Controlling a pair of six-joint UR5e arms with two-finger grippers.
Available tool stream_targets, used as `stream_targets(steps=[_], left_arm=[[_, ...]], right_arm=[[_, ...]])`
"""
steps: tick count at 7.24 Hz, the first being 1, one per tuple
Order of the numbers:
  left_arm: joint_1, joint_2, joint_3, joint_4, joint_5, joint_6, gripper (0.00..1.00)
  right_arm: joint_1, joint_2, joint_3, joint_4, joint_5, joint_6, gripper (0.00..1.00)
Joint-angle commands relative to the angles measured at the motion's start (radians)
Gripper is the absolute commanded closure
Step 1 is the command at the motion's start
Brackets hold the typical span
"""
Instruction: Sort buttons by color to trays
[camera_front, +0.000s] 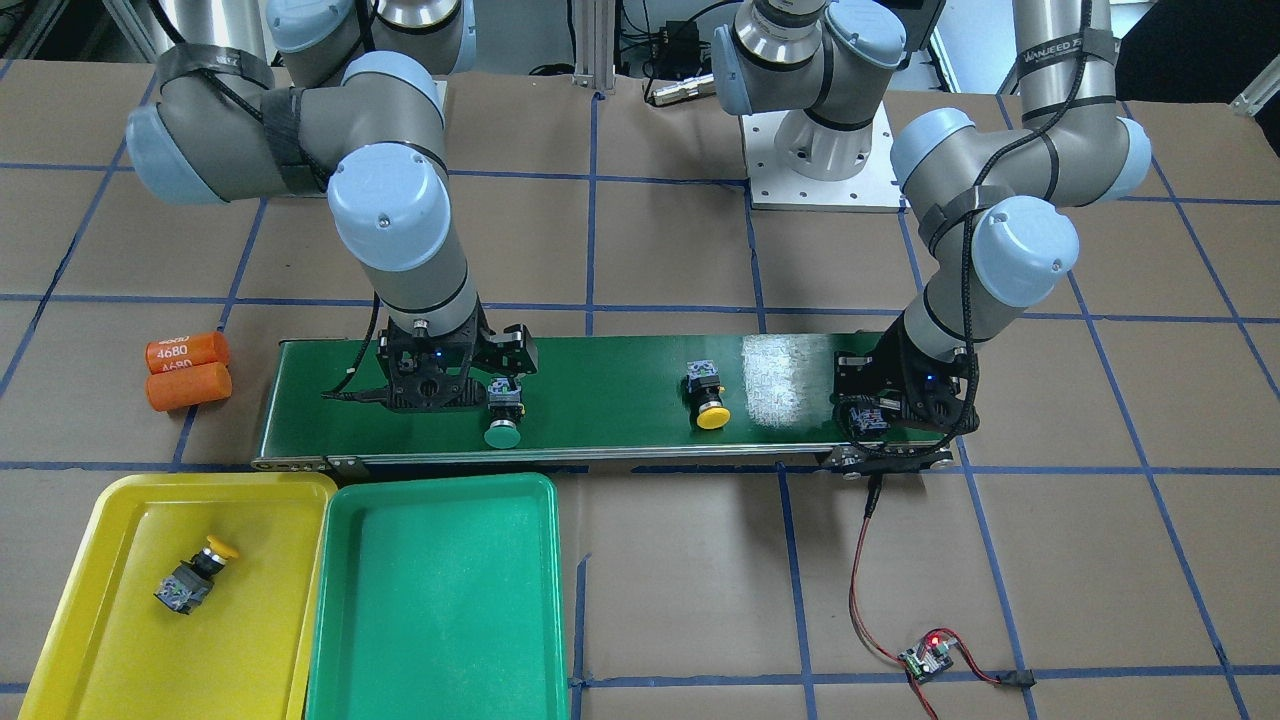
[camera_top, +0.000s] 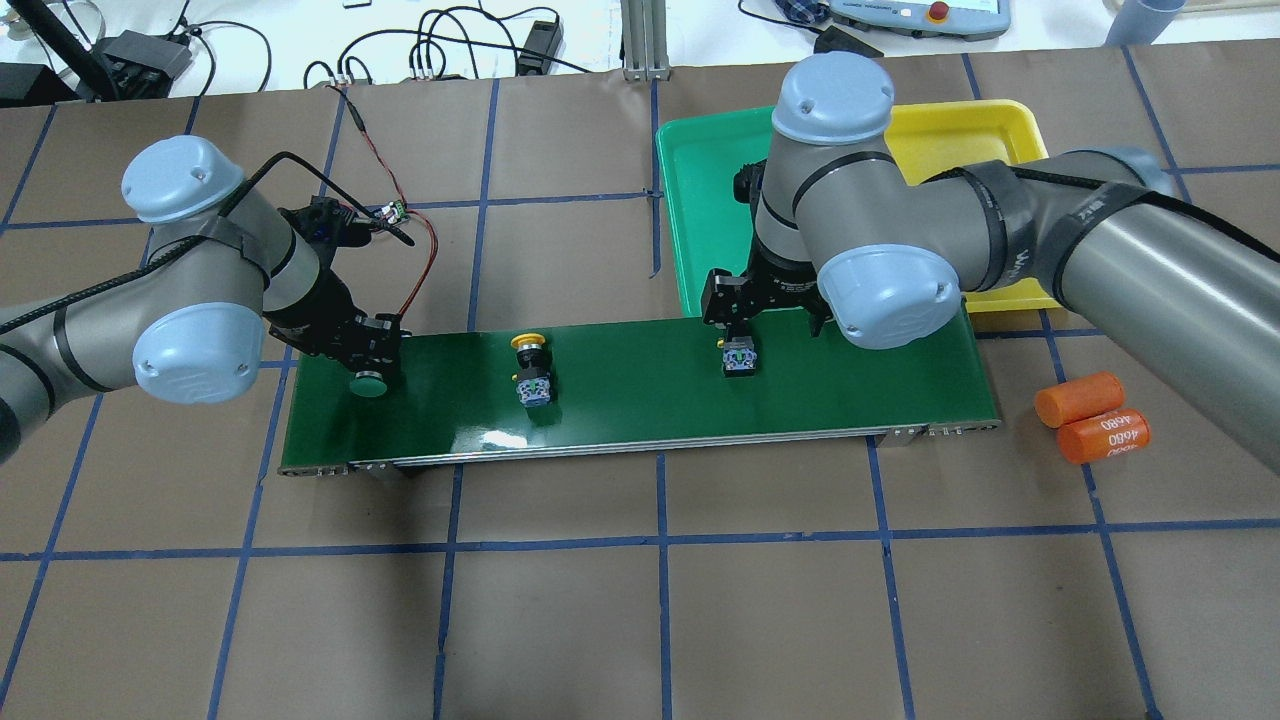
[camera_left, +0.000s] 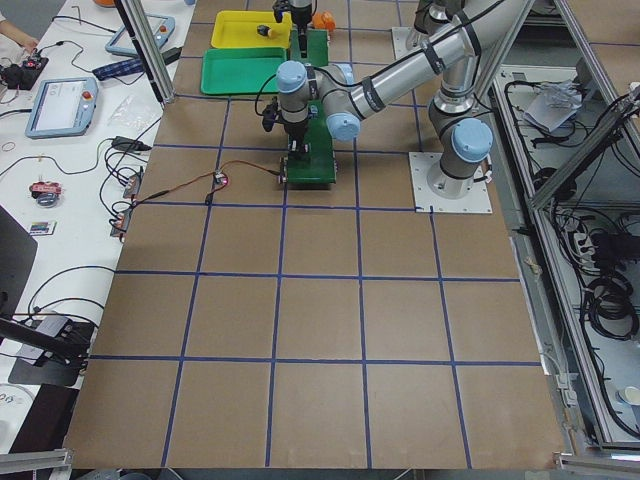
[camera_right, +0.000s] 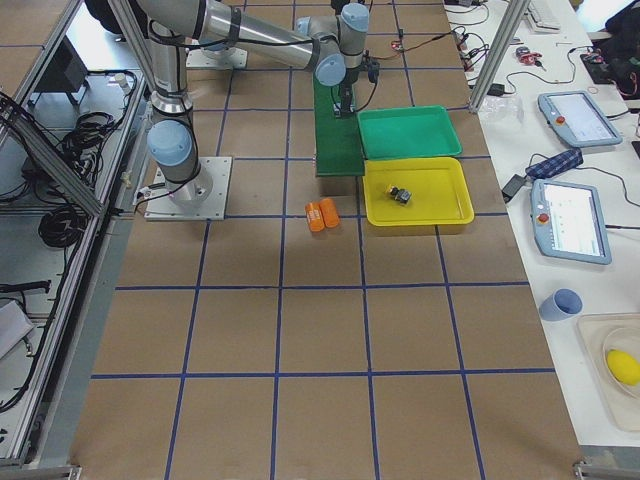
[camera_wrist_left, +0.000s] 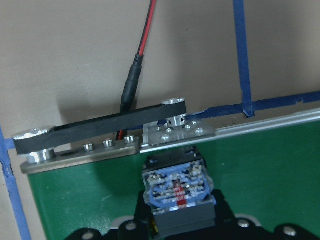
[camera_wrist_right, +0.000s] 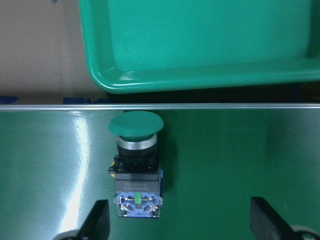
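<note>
A green button (camera_wrist_right: 136, 165) lies on its side on the conveyor belt (camera_front: 620, 390), its cap toward the green tray (camera_front: 440, 600). My right gripper (camera_wrist_right: 180, 210) is open just behind it, its fingers (camera_wrist_right: 99, 220) spread wide. My left gripper (camera_top: 370, 350) is at the belt's other end, opening around a second green button (camera_wrist_left: 176, 192), whose cap (camera_top: 368, 382) shows below the fingers. A yellow button (camera_front: 708, 395) lies mid-belt. Another yellow button (camera_front: 195, 575) lies in the yellow tray (camera_front: 100, 620). The green tray holds nothing.
Two orange cylinders (camera_front: 188, 370) lie on the table past the belt's tray-side end. A small circuit board (camera_front: 925, 660) with a red wire runs to the belt's other end. Both trays sit side by side just beyond the belt's far edge.
</note>
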Motion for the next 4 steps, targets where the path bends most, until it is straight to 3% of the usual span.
stream_targets(steps=[1,2,3,4], left_arm=[[-0.008,0.047,-0.010,-0.071,0.000,-0.003,0.00],[-0.013,0.073,-0.010,-0.119,-0.003,-0.011,0.00],[-0.013,0.093,0.007,-0.154,-0.008,-0.034,0.00],[-0.013,0.110,0.052,-0.191,-0.008,-0.037,0.00]], right_arm=[[0.006,0.045,0.002,-0.010,0.003,-0.001,0.00],[0.005,0.068,0.002,-0.037,-0.003,-0.001,0.01],[0.005,0.082,0.001,-0.053,-0.006,0.008,0.40],[0.005,0.077,0.001,-0.050,-0.007,0.006,0.92]])
